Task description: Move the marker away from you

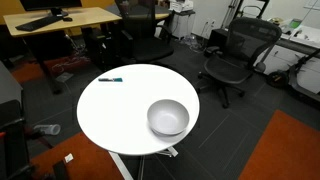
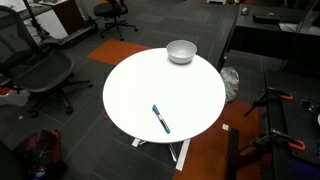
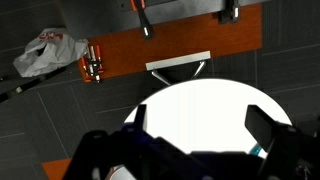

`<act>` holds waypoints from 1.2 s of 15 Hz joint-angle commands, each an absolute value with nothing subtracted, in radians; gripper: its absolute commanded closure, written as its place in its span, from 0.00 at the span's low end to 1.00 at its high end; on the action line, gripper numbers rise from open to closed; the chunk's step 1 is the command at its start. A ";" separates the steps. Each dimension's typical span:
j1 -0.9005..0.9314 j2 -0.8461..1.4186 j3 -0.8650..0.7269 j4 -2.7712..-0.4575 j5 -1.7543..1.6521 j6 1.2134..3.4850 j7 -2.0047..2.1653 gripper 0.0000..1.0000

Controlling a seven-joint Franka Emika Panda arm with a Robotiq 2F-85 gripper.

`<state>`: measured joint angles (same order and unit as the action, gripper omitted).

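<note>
- A round white tabletop (image 1: 120,110) on a white pedestal stands on dark carpet, with black office chairs (image 1: 232,52) around it.
- The marker (image 2: 161,119), a short thin pen-like stick with a dark body and a blue-teal end, lies flat on the tabletop close to the rim in both exterior views (image 1: 110,79).
- A grey round bowl (image 1: 168,117) sits upright near the opposite rim, well apart from the marker and touching nothing else (image 2: 181,51).
- In the wrist view the dark jaws stand wide open, with one finger (image 3: 268,128) at each side and bare white tabletop (image 3: 200,110) between them; they hold nothing.
- A small teal fleck shows beside the finger; it is too small to tell whether it is the marker.
- Beyond the tabletop, the wrist view shows an orange floor patch (image 3: 170,50) and a crumpled white bag (image 3: 50,45).
</note>
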<state>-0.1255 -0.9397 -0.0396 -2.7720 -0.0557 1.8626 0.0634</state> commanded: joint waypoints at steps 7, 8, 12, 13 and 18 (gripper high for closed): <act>-0.104 -0.909 -0.037 -2.762 -0.039 1.886 0.066 0.00; -0.089 -0.889 -0.029 -2.758 -0.028 1.914 0.071 0.00; -0.035 -0.775 0.005 -2.744 0.042 2.079 0.108 0.00; -0.023 -0.733 0.015 -2.741 0.066 2.131 0.122 0.00; 0.016 -0.481 0.100 -2.696 0.145 2.379 0.262 0.00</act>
<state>-0.0013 -0.6525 0.0558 -2.7626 0.1034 2.2839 0.1802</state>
